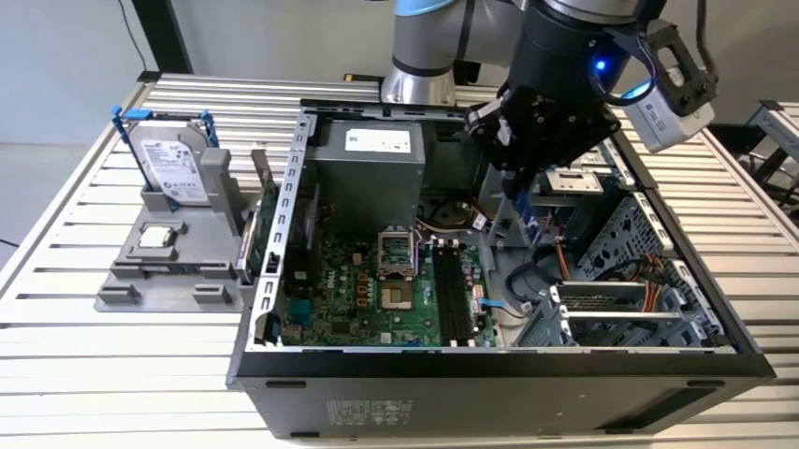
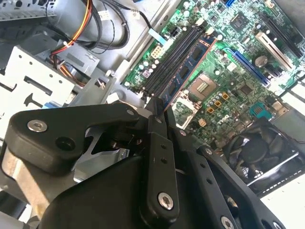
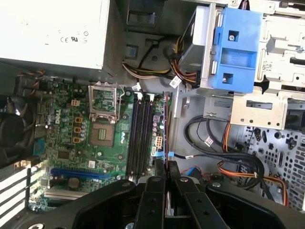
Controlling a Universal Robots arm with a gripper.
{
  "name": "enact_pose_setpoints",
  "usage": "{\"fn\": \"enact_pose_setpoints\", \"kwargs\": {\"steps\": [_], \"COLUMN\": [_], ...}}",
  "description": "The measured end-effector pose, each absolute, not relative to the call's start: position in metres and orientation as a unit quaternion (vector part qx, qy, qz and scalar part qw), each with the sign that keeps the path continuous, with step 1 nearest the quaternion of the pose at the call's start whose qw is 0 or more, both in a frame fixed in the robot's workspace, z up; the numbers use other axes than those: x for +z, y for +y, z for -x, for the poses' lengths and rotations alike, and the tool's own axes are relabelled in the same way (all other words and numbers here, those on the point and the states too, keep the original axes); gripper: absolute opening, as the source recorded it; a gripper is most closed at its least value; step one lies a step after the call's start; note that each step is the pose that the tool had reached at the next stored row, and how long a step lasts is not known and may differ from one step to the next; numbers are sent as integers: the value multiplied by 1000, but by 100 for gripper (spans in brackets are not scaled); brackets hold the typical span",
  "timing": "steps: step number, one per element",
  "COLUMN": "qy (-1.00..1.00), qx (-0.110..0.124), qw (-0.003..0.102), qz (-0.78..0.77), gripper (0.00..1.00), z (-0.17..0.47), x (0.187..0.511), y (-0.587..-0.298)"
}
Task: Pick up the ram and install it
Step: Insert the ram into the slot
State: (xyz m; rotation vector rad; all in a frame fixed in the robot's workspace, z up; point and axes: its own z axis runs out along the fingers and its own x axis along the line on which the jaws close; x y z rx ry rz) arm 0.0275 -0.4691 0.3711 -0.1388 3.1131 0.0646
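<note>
Gripper (image 2: 159,109) jaws clamped on one end of the ram (image 2: 188,66). The stick runs straight out from betw. the fingertips, chips showing on its flat side. In the exterior view it hangs upright over the open PC case (image 1: 500,393), not seated. The memory slots (image 1: 452,299) lie below it, to the exterior view's left. In the first wrist view it's edge-on, lined up just beside the slots.
</note>
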Motion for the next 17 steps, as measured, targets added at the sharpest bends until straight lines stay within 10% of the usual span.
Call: {"fn": "enact_pose_setpoints", "kwargs": {"steps": [17], "qy": [1000], "qx": [20], "qw": [13], "qz": [1], "gripper": [0], "z": [-27], "x": [341], "y": [-468]}}
